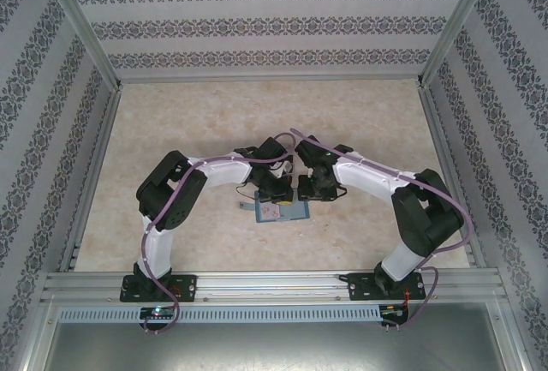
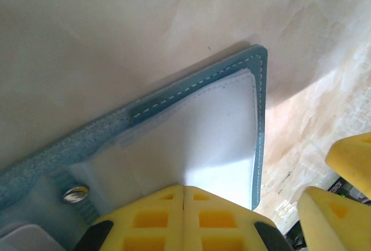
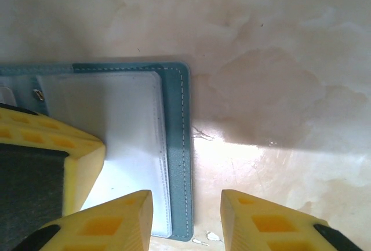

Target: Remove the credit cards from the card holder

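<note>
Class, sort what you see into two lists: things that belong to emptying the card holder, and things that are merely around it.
Job: card holder, pale card with reddish marks, left gripper, right gripper.
Surroundings: table, patterned walls, metal frame.

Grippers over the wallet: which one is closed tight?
The left gripper: its yellow fingers are pressed together over the wallet. The right gripper has fingers apart, straddling the wallet's teal edge.
</note>
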Robot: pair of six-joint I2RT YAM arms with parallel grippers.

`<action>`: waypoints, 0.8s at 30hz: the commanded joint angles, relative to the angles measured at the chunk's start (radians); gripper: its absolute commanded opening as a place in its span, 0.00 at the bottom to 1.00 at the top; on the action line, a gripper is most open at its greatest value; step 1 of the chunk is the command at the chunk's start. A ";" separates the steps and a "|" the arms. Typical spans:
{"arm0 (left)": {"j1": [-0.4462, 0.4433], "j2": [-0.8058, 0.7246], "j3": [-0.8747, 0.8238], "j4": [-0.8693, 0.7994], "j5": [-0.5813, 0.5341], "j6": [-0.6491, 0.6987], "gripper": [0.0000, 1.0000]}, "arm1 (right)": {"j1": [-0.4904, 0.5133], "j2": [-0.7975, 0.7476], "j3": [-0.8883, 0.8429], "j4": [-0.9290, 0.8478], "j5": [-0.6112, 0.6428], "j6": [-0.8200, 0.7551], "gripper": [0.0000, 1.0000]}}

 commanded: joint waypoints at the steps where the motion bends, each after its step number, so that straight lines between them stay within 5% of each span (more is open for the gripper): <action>1: -0.020 0.045 -0.024 -0.045 -0.022 -0.001 0.00 | -0.014 -0.023 -0.016 0.013 -0.037 0.018 0.36; 7: -0.024 0.014 -0.058 -0.019 -0.028 -0.005 0.00 | -0.020 -0.032 -0.029 0.083 -0.131 0.045 0.35; 14: -0.023 -0.051 -0.046 -0.012 -0.051 0.000 0.00 | -0.020 0.003 -0.069 0.220 -0.271 0.106 0.14; 24: -0.004 -0.142 -0.060 -0.033 -0.085 0.005 0.00 | -0.021 0.037 -0.081 0.220 -0.260 0.105 0.13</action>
